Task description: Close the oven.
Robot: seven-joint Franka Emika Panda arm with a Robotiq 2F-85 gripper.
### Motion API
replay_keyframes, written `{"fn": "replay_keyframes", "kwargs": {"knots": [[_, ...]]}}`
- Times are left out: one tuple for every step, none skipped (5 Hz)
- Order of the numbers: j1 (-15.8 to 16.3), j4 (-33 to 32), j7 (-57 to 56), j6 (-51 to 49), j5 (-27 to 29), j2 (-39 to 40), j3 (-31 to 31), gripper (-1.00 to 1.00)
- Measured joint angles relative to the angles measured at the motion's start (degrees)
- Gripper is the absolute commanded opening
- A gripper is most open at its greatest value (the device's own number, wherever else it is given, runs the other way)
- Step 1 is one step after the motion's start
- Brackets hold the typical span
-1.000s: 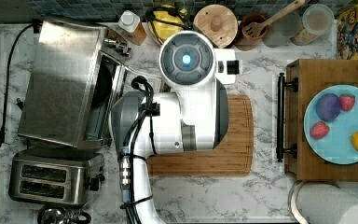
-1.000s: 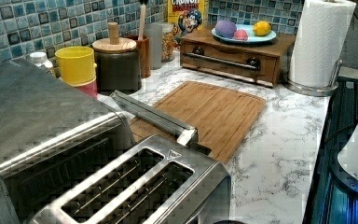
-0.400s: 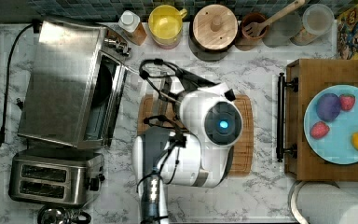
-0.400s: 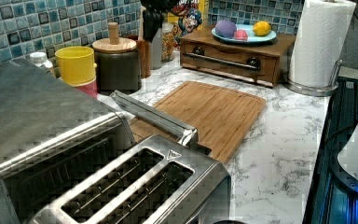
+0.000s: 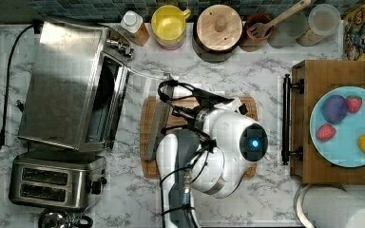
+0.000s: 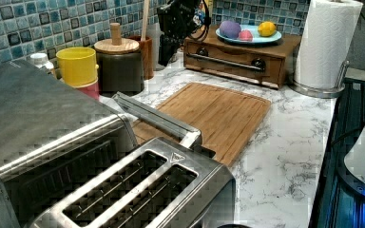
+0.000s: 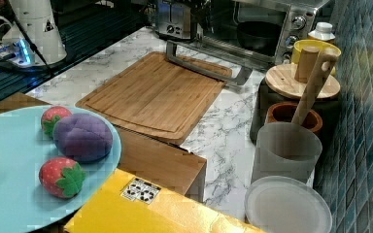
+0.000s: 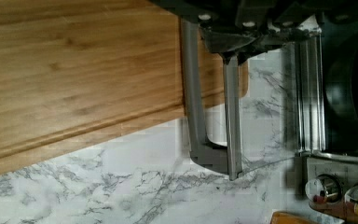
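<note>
One oven (image 5: 71, 80) door lies dropped open beneath the pincer (image 8: 242, 37), whose fingers are nearly closed.

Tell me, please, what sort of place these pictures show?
Most likely a kitchen counter: a marble-look countertop backed by blue tiles, with a toaster oven, a two-slot toaster and a wooden cutting board.

white marble counter (image 5: 266, 66), blue tile backsplash (image 6: 9, 28)
</note>
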Motion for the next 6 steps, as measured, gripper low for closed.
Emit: {"fn": "replay_keyframes", "kwargs": {"knots": [[0.3, -1.9, -12.9, 4.8, 11.3, 1.3, -1.3, -1.00], [0.0, -2.6, -24.3, 6.5, 21.1, 3.8, -1.3, -1.00], [1.4, -2.6, -26.8, 6.5, 24.4, 7.5, -2.5, -1.00], [1.6, -2.7, -26.8, 6.6, 24.5, 11.0, -1.7, -1.00], [1.3, -2.6, -27.6, 6.5, 26.5, 13.4, 0.5, -1.00], [1.3, -2.7, -31.3, 4.9, 30.5, 14.0, 2.5, -1.00]]}}
